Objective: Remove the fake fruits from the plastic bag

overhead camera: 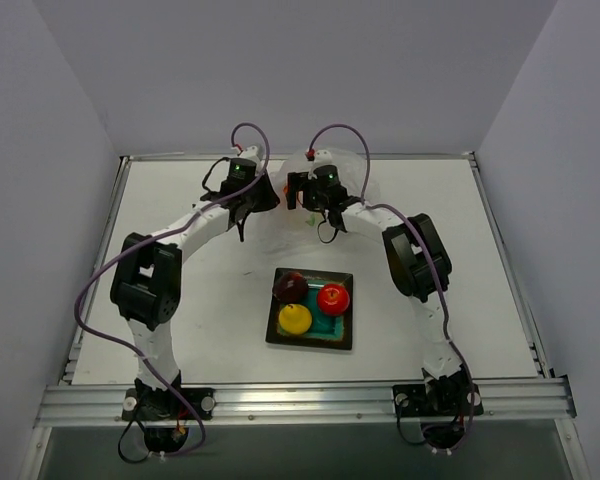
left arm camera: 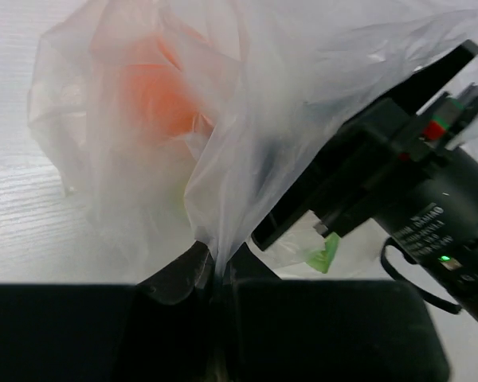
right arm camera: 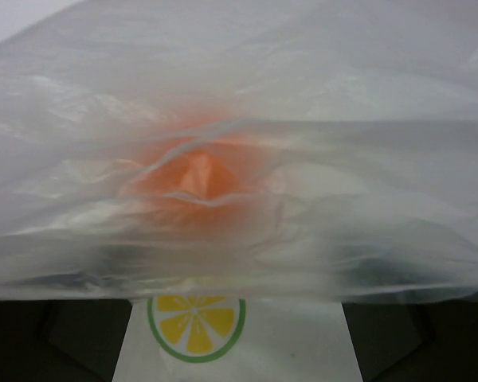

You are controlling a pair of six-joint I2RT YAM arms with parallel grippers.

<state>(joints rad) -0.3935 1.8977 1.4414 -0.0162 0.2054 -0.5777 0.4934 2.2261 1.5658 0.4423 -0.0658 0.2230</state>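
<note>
White bench (overhead camera: 180, 330) fills the floor of a box with plain grey walls, and both of your arms reach to its far side. The plastic bag (overhead camera: 285, 225) lies there, crumpled and see-through, between the two arm tips. Your left jaws are clamped on a fold of the bag; in the left wrist view you can see the thin film squeezed between them. Your right jaws stand apart with the bag hanging across them, and a lemon-slice mark (right arm camera: 196, 322) on the bag shows in the gap. The orange fruit (right arm camera: 195, 175) is inside the bag, a soft orange blur behind the film. Three fruits are out. They sit on the square teal plate (overhead camera: 272, 335), nearer to you. The dark red fruit (overhead camera: 291, 287) is at the far left corner, the bright red fruit (overhead camera: 333, 298) is beside it on the right, and the yellow fruit (overhead camera: 295, 319) sits just in front of the dark red one.
</note>
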